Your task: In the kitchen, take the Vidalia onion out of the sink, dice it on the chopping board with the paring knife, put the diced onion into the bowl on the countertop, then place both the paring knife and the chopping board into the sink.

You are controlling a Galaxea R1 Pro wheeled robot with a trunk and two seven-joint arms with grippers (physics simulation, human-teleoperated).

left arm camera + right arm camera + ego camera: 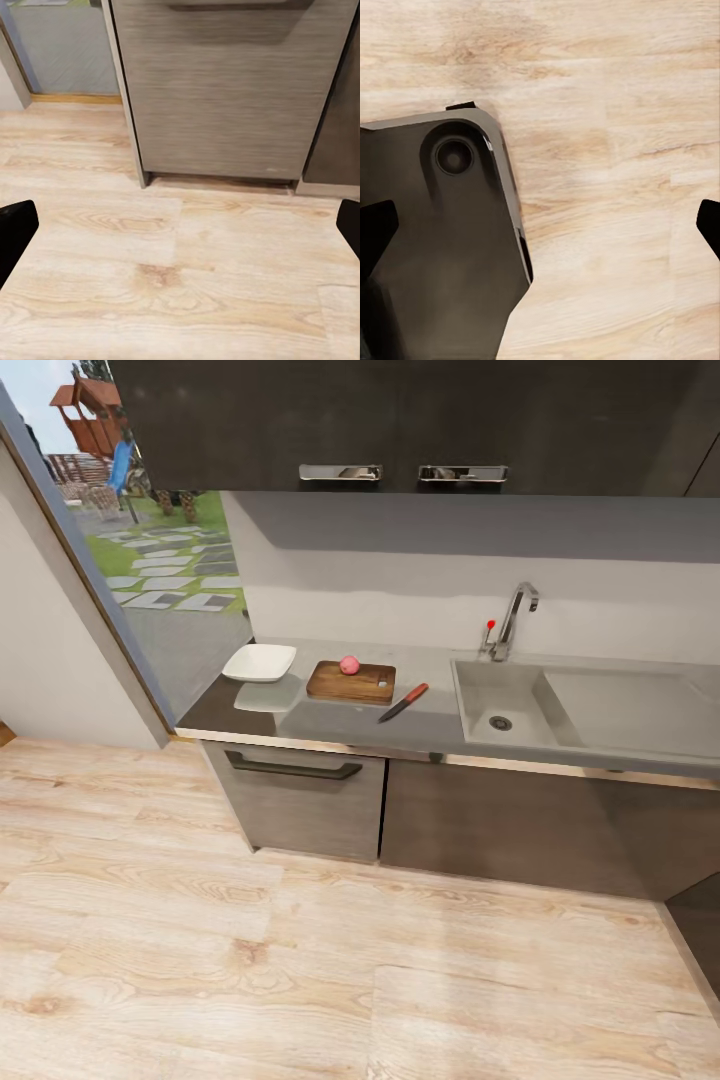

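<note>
The pinkish-red Vidalia onion sits on the dark brown chopping board on the grey countertop. Just right of the board lies the paring knife, its red handle pointing toward the sink. The basin holds nothing but its round drain. Left of the board stands the white bowl. My left gripper hangs open over the wooden floor in front of a cabinet. Open too, my right gripper points down at the floor beside my dark base.
A chrome tap with a red knob stands behind the sink, with a light-grey drainboard to its right. Dark upper cabinets hang above. A glass door is at the left. A handled drawer front sits under the counter, across wooden floor.
</note>
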